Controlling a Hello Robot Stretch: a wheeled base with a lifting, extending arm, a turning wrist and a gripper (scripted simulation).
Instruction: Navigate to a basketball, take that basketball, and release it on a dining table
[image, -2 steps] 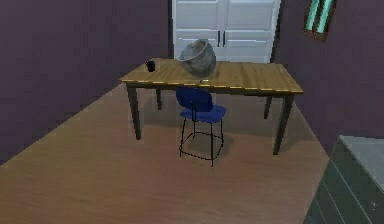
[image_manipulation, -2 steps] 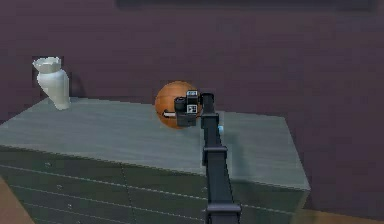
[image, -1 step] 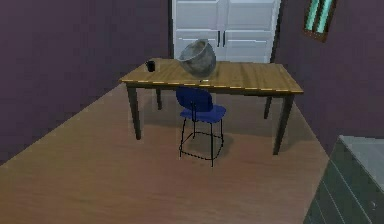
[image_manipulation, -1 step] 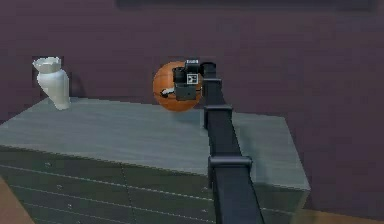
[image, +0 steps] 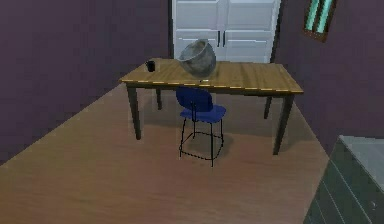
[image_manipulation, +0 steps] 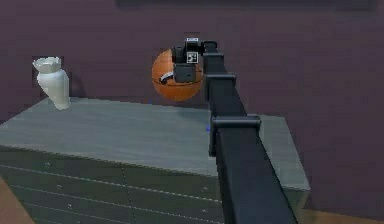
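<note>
An orange basketball (image_manipulation: 172, 78) hangs at the far end of my gripper (image_manipulation: 183, 72), in front of the purple wall and just clear of the grey dresser top (image_manipulation: 120, 125). The gripper holds the basketball. The dark arm bar (image_manipulation: 235, 140) reaches out over the dresser from the arm side view's bottom edge. In the forward view a wooden dining table (image: 250, 80) stands across the room before white double doors (image: 226, 28). On it sit a large grey bowl-like object (image: 197, 58) and a small black cup (image: 151, 66).
A blue chair (image: 200, 115) stands at the table's near side. A white vase (image_manipulation: 53, 80) rests on the dresser at the arm side view's left. The dresser's corner (image: 352, 180) shows at the forward view's lower right. Bare wooden floor lies between me and the table.
</note>
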